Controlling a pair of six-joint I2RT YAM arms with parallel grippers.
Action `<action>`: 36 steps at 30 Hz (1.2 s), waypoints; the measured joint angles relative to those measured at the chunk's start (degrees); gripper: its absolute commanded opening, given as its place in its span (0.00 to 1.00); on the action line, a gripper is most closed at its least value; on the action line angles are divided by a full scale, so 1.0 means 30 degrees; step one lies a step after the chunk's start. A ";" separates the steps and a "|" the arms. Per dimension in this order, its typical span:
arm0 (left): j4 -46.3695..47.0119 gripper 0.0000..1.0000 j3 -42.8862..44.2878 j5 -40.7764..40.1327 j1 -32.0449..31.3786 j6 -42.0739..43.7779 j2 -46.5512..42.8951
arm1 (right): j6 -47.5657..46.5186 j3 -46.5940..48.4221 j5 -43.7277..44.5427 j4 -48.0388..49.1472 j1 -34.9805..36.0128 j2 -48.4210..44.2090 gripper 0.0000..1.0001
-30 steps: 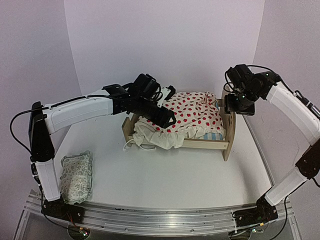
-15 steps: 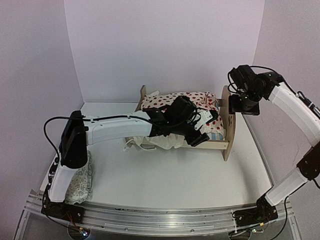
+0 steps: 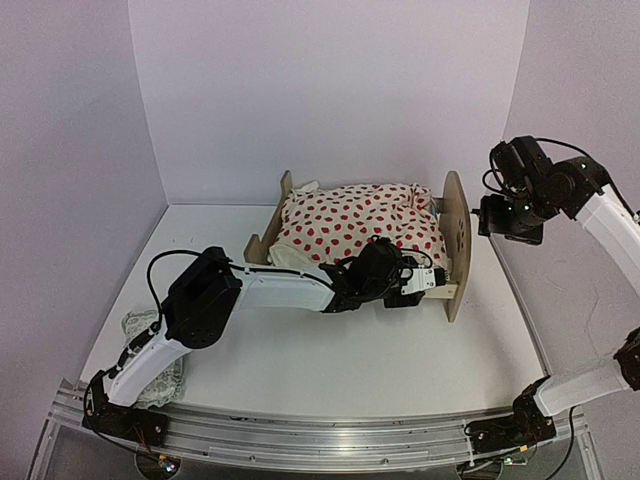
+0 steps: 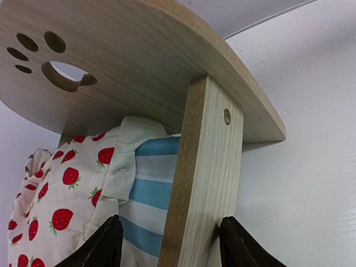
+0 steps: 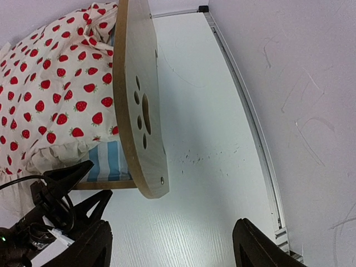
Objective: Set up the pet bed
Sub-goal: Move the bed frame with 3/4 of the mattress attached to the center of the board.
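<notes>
Where the bed stands, top view: light plywood pet bed [image 3: 456, 240] at far centre of white table [image 3: 330, 370]; cream ruffled strawberry-dotted blanket [image 3: 355, 225] spread over it.
Left to do: small pale patterned pillow [image 3: 160, 380] lies off the bed at near left, apparently not yet placed.
Left arm [image 3: 280, 290]: stretched low, left gripper [image 3: 415, 283] at near rail.
Left wrist view: jaws part-open astride wooden side rail [image 4: 203, 183], not clamped; blue-and-white striped mattress [image 4: 150, 189] just beside.
Right wrist view: right gripper [image 5: 175, 245] spread wide, empty, raised outside paw-print headboard [image 5: 139, 83].
</notes>
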 measured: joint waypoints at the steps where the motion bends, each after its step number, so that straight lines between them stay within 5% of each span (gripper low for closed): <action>1: 0.0364 0.59 0.0277 -0.0237 -0.0059 0.0166 0.0263 | 0.0054 -0.0132 -0.0094 -0.0043 0.0000 -0.0048 0.76; 15: 0.1691 0.57 -0.1807 0.1201 -0.0071 0.0406 -0.1861 | 0.0068 -0.0843 -0.0900 -0.0244 0.0000 0.0848 0.84; 20: 0.0426 0.72 -0.3960 0.1519 -0.0071 -0.1073 -0.4119 | -0.0656 0.0305 -0.0844 0.0512 -0.0049 0.3790 0.85; 28: -0.2858 0.86 -0.6000 -0.1738 0.0263 -0.6126 -0.9440 | -0.2231 0.3248 -0.0247 0.1270 -0.0449 0.7858 0.85; 36: -0.6775 0.89 -0.8345 -0.2600 0.6628 -1.3525 -1.5201 | -0.3009 0.4901 0.0084 0.1457 -0.0927 0.9425 0.78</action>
